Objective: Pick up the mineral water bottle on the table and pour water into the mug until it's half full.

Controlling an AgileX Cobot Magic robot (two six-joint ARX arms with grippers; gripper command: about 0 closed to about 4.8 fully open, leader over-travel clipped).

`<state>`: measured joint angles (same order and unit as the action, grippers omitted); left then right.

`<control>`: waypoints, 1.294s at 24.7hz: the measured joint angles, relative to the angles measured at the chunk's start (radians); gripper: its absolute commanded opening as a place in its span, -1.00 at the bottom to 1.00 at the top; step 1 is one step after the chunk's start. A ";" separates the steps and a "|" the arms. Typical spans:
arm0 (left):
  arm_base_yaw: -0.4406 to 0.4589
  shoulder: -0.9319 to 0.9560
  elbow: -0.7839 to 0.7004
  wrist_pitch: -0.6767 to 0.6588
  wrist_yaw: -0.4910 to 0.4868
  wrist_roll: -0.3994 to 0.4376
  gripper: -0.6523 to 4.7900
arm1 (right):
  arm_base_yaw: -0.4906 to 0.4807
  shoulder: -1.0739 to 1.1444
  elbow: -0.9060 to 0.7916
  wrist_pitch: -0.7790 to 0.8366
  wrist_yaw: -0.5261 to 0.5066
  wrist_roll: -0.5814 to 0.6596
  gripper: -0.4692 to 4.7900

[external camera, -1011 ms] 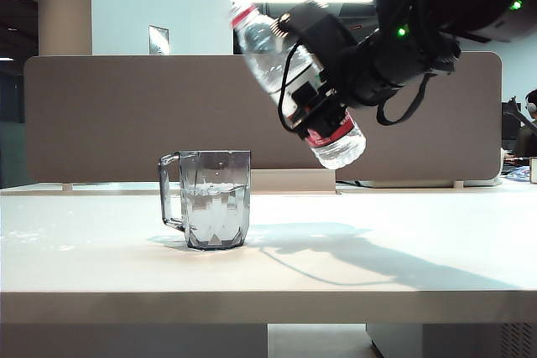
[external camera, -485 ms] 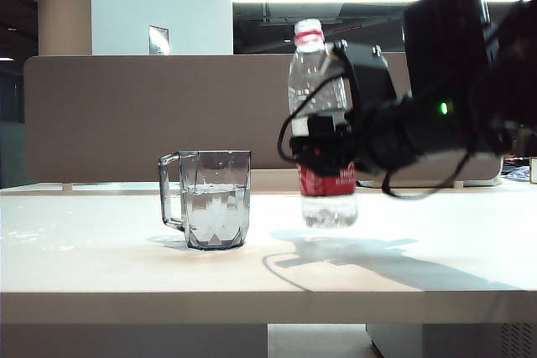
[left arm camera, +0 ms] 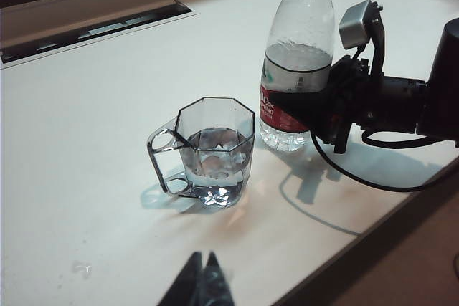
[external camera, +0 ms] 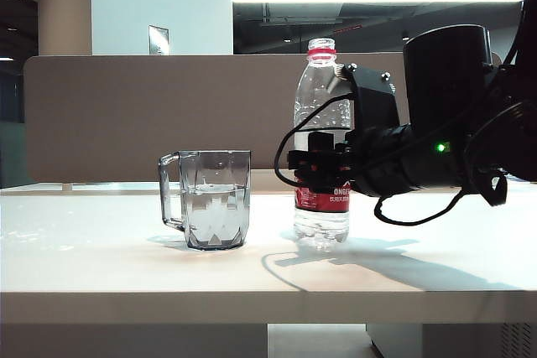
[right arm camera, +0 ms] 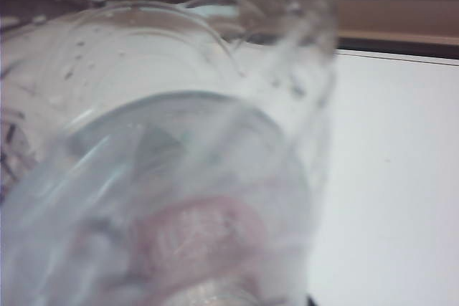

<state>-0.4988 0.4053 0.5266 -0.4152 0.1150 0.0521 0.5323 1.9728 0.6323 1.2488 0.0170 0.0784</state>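
mineral water bottle (external camera: 320, 153) now upright on table (external camera: 252, 266), right tool (external camera: 323, 165) clamped

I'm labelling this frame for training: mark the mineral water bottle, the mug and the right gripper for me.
mineral water bottle (external camera: 317, 94): exterior view, clear upper body below the red neck ring.
mug (external camera: 216, 211): exterior view, faceted front wall.
right gripper (external camera: 321, 163): exterior view, black jaws clamped at the bottle's label.

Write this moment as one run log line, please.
right gripper: shut on mineral water bottle, upright on table | mug: part-filled with water | left gripper: shut, idle near table edge
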 measured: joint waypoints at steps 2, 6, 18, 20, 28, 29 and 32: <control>0.000 0.000 0.000 0.000 0.000 0.000 -0.78 | 0.000 0.001 0.000 0.002 0.000 0.000 0.56; 0.000 0.000 0.000 0.000 0.000 0.000 -0.78 | 0.000 0.002 0.000 -0.001 0.000 0.001 0.85; 0.000 -0.001 0.000 0.000 0.000 0.000 -0.78 | 0.000 -0.098 -0.146 0.015 0.000 0.001 1.00; 0.000 -0.001 0.000 0.000 0.000 0.000 -0.78 | 0.000 -0.182 -0.240 0.021 0.002 0.001 0.89; 0.000 -0.001 0.000 0.000 0.000 0.000 -0.78 | 0.000 -0.497 -0.578 0.024 0.016 0.001 -0.85; 0.000 -0.001 0.000 -0.001 0.000 0.000 -0.78 | 0.000 -0.519 -0.598 0.025 0.016 0.001 -0.84; -0.001 0.000 0.000 -0.001 0.001 0.000 -0.78 | 0.000 -0.611 -0.626 -0.032 0.018 0.000 -0.84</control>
<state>-0.4999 0.4057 0.5266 -0.4160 0.1158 0.0521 0.5323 1.3621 0.0059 1.2167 0.0349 0.0788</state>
